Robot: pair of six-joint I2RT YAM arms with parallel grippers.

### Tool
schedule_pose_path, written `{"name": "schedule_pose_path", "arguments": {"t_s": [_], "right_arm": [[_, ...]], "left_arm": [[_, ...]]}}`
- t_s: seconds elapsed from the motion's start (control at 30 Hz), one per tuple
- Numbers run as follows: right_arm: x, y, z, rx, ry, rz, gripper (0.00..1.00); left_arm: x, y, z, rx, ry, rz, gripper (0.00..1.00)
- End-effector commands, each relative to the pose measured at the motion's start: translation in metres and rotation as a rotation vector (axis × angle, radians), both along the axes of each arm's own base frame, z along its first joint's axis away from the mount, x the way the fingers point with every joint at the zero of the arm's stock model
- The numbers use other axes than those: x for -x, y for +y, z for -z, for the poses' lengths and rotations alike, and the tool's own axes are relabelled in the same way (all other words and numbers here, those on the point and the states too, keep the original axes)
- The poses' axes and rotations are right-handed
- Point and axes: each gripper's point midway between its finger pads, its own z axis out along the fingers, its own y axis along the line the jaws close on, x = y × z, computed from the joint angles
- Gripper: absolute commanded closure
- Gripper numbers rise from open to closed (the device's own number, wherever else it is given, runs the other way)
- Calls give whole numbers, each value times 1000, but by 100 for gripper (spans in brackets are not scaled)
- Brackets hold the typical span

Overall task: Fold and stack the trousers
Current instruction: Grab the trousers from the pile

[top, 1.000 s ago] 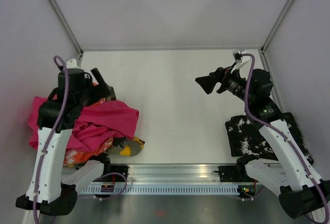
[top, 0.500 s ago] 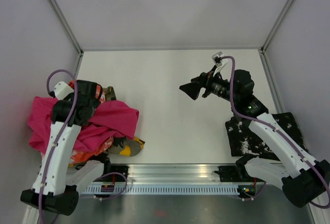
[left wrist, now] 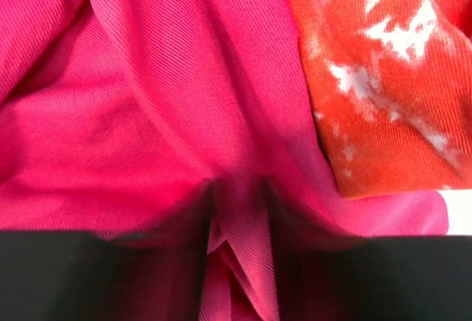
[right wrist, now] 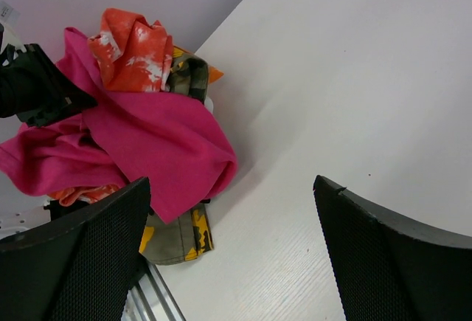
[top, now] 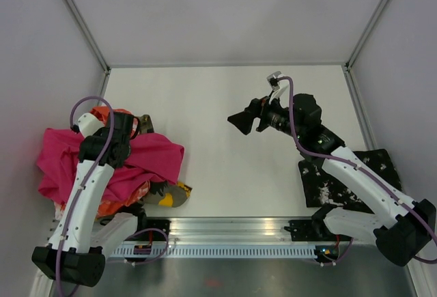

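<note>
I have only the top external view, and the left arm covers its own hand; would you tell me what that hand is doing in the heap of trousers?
Observer: The left hand is pressed into the magenta trousers, with a ridge of that cloth between its fingers. The picture is blurred, but the fingers are closing on it.
Operator: Thank you. What lies next to it?
Observer: The orange-white mottled trousers lie right beside the hand, touching the magenta cloth.
Operator: And is the right hand carrying anything?
Observer: No, the right hand is open and empty over the white table, facing the heap.
</note>
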Motion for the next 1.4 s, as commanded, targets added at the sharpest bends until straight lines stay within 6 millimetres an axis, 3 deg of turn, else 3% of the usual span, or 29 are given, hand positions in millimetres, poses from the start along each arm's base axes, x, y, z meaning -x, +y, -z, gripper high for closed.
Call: {"name": "schedule_pose_path", "arguments": {"t_s": [0.0,0.03,0.07,0.2,0.47,0.5,0.53,0.6,0.63,0.67,0.8,0.9,0.93,1.0,1.03,1.1,1.13,1.23,1.27,1.37], "right_arm": [[-11,-5,-22,-8,-66,60,2],[-12,-5,-22,-5,-65,63,2],[-14,-5,-22,-6,-64,66,2],[-18,-2,-18,11,-25,70,2],[-22,17,-30,-13,-19,-4,2],[-21,21,-28,-11,-11,-25,2],[-20,24,-34,-19,-20,-36,2],[-21,29,-36,-18,-25,-47,2],[-22,29,-40,-21,-32,-44,2],[-24,30,-40,-20,-30,-41,2],[-44,16,-42,-34,4,112,2],[-57,-8,-41,-23,28,279,2],[-67,-26,-39,-11,34,400,2],[-68,-48,-33,6,77,512,2],[-69,-58,-28,17,88,559,2],[-68,-88,-26,22,103,687,2],[-67,-99,-20,25,120,733,2],[-62,-143,-12,28,141,890,2],[-58,-159,-16,22,132,935,2],[-48,-177,-15,60,95,966,2]], "left_arm": [[-11,4,-5,-38,-22,25,80],[-15,4,-11,-47,-35,42,94],[-16,3,-16,-51,-49,54,97],[-20,2,-55,-67,-125,116,98],[-46,-23,-196,-156,-398,449,98],[-50,-34,-207,-139,-423,514,98],[-47,-39,-233,-163,-474,569,98],[-56,-61,-253,-142,-524,699,98],[-53,-67,-275,-160,-575,748,98],[-55,-75,-285,-159,-601,796,98],[-72,-114,-337,-175,-722,1019,98],[-81,-138,-370,-148,-817,1128,98],[-84,-146,-379,-136,-849,1156,98],[-88,-168,-393,-62,-919,1238,98],[-101,-179,-401,-46,-965,1267,98],[-110,-214,-401,-1,-993,1344,98],[-123,-251,-394,31,-990,1411,98],[-146,-301,-373,137,-963,1470,98],[-167,-320,-356,176,-934,1479,98],[-196,-358,-314,239,-865,1490,98]]}}
